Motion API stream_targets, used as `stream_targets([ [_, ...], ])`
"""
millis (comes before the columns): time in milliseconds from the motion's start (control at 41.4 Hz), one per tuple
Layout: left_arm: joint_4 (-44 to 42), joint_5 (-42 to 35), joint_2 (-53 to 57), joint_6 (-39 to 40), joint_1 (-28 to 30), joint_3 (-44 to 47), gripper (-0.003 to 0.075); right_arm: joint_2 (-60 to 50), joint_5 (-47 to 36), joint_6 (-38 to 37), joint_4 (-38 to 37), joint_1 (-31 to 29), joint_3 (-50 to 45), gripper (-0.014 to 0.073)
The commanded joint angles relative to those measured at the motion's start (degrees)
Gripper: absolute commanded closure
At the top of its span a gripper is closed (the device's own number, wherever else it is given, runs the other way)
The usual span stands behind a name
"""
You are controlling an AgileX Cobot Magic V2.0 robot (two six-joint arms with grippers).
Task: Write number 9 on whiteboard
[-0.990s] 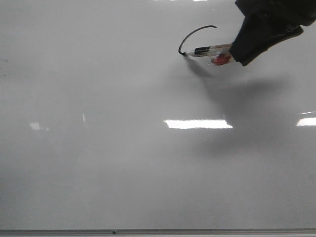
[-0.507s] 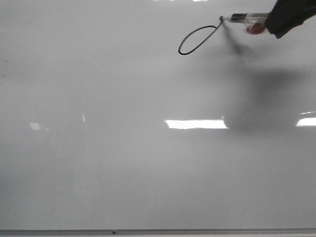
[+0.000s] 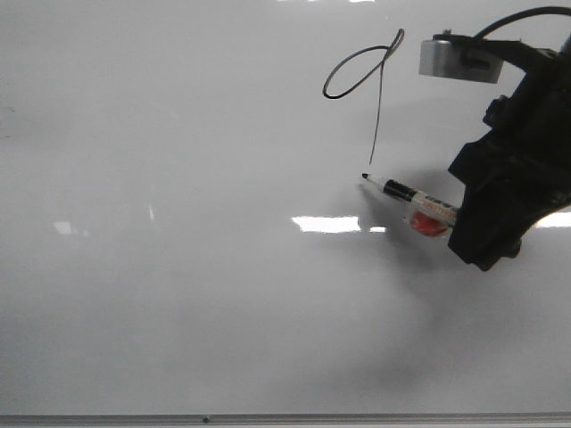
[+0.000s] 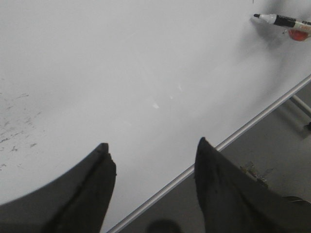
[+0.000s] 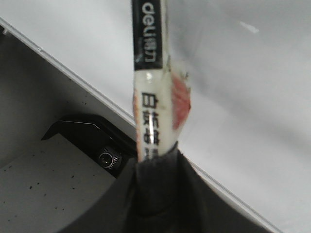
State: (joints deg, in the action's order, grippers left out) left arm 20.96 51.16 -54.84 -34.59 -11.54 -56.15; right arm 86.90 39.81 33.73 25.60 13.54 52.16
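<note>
Marker [image 3: 412,195] sits clamped in the right pincer [image 3: 464,223], its black tip just below the tail of the number 9 [image 3: 370,85], which lies in the whiteboard's [image 3: 178,267] upper right. The left pincer [image 4: 153,179] hangs spread apart and empty over the whiteboard's metal edge [image 4: 233,138].

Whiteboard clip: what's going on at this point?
The right gripper is shut on a marker and has drawn a 9 on the whiteboard: a slanted loop with a long straight tail. The marker tip sits just past the tail's lower end; whether it touches the board cannot be told. The left gripper hangs open over the board's lower edge, holding nothing.
</note>
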Motion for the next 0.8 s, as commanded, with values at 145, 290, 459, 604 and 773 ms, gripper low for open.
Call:
stream_targets([
  [145,15.3,-0.1,-0.8,-16.2,-1.1,-2.2,0.0351,-13.5,10.5,8.0,2.9,-0.1,1.5,0.0651],
  [290,17.2,2.7,-5.3,-22.0,-8.8,-5.2,0.0293,-22.7,19.4,18.1,7.8,-0.1,1.5,0.0651],
  [459,16.3,3.4,-14.3,-25.9,-24.4,-12.7,0.0214,-29.2,28.6,24.9,11.0,1.9,1.5,0.0651],
  [604,16.3,6.4,-22.4,-26.6,-32.8,-19.8,0.0214,-29.4,30.0,25.1,10.9,6.6,1.5,0.0651],
  [773,16.5,9.3,-28.3,-26.6,-36.8,-24.6,0.0216,-29.4,29.1,25.1,9.6,6.8,1.5,0.0651],
])
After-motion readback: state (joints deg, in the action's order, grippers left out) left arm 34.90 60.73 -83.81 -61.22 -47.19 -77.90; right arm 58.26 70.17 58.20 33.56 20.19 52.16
